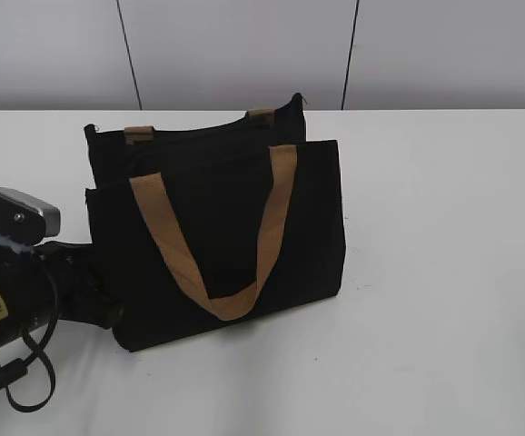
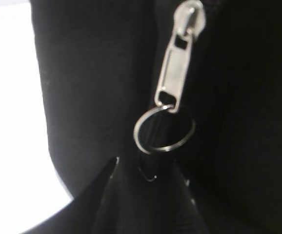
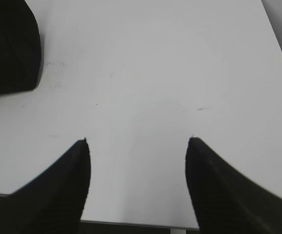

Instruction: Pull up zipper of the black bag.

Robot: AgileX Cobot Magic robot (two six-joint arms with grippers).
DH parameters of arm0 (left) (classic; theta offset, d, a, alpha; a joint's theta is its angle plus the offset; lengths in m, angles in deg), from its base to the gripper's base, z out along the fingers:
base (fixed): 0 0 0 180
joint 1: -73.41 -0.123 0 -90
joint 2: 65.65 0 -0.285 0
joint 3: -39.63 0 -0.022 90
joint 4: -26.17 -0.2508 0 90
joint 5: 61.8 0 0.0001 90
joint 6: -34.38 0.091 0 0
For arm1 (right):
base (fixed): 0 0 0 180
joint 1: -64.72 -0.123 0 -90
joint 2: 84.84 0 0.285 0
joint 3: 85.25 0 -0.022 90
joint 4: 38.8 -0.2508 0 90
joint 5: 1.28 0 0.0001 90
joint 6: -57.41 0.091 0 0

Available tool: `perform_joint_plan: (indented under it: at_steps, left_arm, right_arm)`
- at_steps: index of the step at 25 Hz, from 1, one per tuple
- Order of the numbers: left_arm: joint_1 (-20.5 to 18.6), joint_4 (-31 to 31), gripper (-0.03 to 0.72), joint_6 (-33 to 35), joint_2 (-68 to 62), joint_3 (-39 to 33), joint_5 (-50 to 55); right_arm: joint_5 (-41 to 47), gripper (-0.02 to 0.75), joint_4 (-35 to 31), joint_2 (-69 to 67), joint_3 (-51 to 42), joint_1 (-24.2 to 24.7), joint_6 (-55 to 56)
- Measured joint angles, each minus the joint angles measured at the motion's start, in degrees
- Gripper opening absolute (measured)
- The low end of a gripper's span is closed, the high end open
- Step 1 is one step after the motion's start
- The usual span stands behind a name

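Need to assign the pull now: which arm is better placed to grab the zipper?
Left. The left gripper sits just below the zipper at the black bag, while the right gripper hangs open over bare table.

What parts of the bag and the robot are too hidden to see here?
- Exterior view: the left gripper is hidden against the black bag; the zipper is out of sight there too.
- Left wrist view: the zipper is blurred, its top cut off by the edge.
- Right wrist view: the right gripper shows only fingertips.
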Motion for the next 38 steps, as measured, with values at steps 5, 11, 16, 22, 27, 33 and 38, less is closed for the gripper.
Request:
perform_joint_plan:
  at_steps: [5, 11, 16, 22, 27, 33, 38]
  left_arm:
    - [0.0, -0.1, 0.231, 0.0, 0.0, 0.0, -0.1]
    - [0.0, -0.1, 0.230, 0.0, 0.0, 0.0, -0.7]
    - [0.0, -0.1, 0.229, 0.0, 0.0, 0.0, -1.4]
    - [0.0, -0.1, 0.193, 0.0, -1.0, 0.0, -1.8]
    - [0.0, 0.4, 0.025, 0.0, -1.1, 0.0, -1.8]
    - [0.0, 0.7, 0.014, 0.0, -1.1, 0.0, -2.6]
    - [0.0, 0.7, 0.012, -0.2, 1.3, 0.0, -0.4]
  right_arm:
    - [0.0, 0.479, 0.0, 0.0, 0.0, 0.0, 0.0]
    - [0.0, 0.479, 0.0, 0.0, 0.0, 0.0, 0.0]
    - [0.0, 0.479, 0.0, 0.0, 0.0, 0.0, 0.0]
    - [0.0, 0.479, 0.0, 0.0, 0.0, 0.0, 0.0]
    - [0.0, 0.479, 0.0, 0.0, 0.0, 0.0, 0.0]
    - [0.0, 0.479, 0.0, 0.0, 0.0, 0.0, 0.0]
    - [0.0, 0.479, 0.0, 0.0, 0.0, 0.0, 0.0]
